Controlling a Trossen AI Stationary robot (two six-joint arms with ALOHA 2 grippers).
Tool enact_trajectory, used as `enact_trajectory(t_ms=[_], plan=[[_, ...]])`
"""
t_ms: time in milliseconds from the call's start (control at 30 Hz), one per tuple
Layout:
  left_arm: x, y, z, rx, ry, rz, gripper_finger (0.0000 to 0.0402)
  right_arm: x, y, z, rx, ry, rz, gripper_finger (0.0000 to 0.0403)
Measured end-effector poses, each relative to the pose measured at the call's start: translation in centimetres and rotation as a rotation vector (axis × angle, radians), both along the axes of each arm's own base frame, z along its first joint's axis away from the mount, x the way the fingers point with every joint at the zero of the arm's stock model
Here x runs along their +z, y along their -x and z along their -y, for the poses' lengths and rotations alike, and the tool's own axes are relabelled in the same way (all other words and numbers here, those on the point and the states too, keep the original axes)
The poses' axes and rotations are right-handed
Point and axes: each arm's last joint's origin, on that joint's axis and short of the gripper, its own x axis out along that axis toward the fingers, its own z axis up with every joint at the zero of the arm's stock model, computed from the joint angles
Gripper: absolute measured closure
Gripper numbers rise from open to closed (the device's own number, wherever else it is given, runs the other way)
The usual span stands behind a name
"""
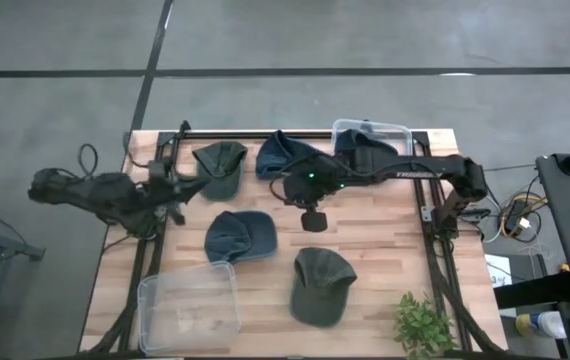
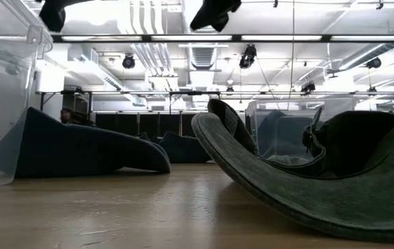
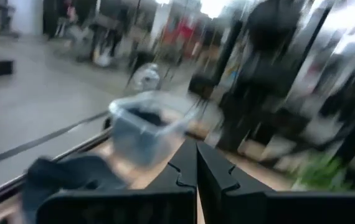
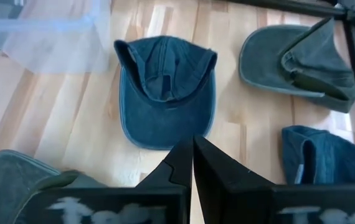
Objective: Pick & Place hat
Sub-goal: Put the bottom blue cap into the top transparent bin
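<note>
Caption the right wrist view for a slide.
Shut right tool above a blue cap, green cap nearby.

Four caps lie on the table. Green cap (image 1: 219,166) and blue cap (image 1: 283,155) rest along the far edge. Blue cap (image 1: 239,237) lies left of centre (image 4: 167,93). Green cap (image 1: 321,285) lies near the front edge. A dark item (image 1: 365,150) fills the far bin.
</note>
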Motion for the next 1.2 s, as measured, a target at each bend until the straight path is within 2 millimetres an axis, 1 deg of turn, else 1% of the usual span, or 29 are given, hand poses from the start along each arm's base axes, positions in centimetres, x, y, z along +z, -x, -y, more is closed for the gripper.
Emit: enact_trajectory(t_ms=[67, 200, 300, 333, 400, 467, 600, 800, 1033, 1200], plan=[[1.0, -1.3, 0.2, 0.02, -0.041, -0.14, 0.0401, 0.6, 0.6, 0.0, -0.002, -0.001, 0.01, 0.0394], [2.2, -4.1, 0.6, 0.04, -0.127, -0.386, 0.0401, 1.5, 1.9, -0.1, -0.002, -0.001, 0.025, 0.0394], [2.3, -6.1, 0.8, 0.041, -0.188, -0.52, 0.0401, 2.0, 3.0, -0.1, -0.009, -0.007, 0.04, 0.0394], [1.9, -6.9, 0.9, 0.034, -0.211, -0.567, 0.0401, 2.1, 3.4, -0.2, -0.016, -0.013, 0.04, 0.0394], [1.4, -7.8, 0.9, 0.018, -0.266, -0.644, 0.0401, 2.4, 4.3, -0.2, -0.027, -0.024, 0.049, 0.0394], [1.4, -8.5, 1.0, 0.038, -0.305, -0.651, 0.0401, 2.6, 5.2, -0.2, -0.042, -0.037, 0.055, 0.0394], [0.1, -9.5, 1.0, 0.075, -0.334, -0.721, 0.0401, 3.0, 6.9, -0.4, -0.07, -0.068, 0.068, 0.0394], [0.0, -9.8, 0.9, 0.09, -0.334, -0.725, 0.0401, 3.3, 8.7, -0.7, -0.069, -0.076, 0.092, 0.0394], [0.1, -9.6, 0.7, 0.116, -0.268, -0.691, 0.0401, 2.8, 9.3, -0.7, -0.071, -0.078, 0.105, 0.0394], [0.1, -9.7, 0.1, 0.154, -0.205, -0.674, 0.0401, 2.5, 9.3, -0.7, -0.067, -0.076, 0.105, 0.0394]])
